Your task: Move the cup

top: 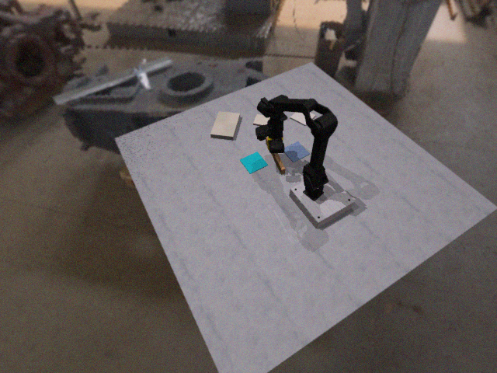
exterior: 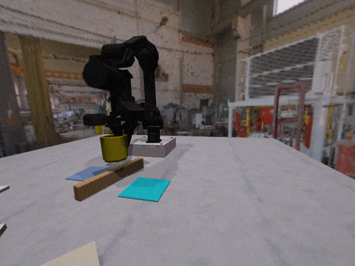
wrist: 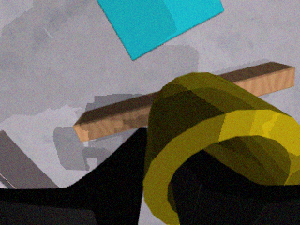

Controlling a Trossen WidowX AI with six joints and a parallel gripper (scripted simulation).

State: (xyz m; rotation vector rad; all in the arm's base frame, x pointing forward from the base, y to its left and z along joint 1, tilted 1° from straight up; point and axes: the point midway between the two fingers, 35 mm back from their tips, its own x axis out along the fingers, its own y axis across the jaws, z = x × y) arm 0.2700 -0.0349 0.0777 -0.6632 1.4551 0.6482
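Cup (exterior: 113,148) hangs clamped by its rim in the claw (exterior: 120,133) (lifted above the wooden bar (exterior: 108,178)).

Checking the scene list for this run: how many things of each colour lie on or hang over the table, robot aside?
Yellow: 1, cup held in the claw
Cyan: 1, pad
Blue: 1, pad
Brown: 1, wooden bar
Cream: 3, flat tiles
Total: 7

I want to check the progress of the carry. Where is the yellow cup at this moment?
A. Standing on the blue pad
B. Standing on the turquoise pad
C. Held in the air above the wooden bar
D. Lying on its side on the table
C: the yellow cup hangs from the gripper with its base clear above the wooden bar, between the blue pad and the turquoise pad.
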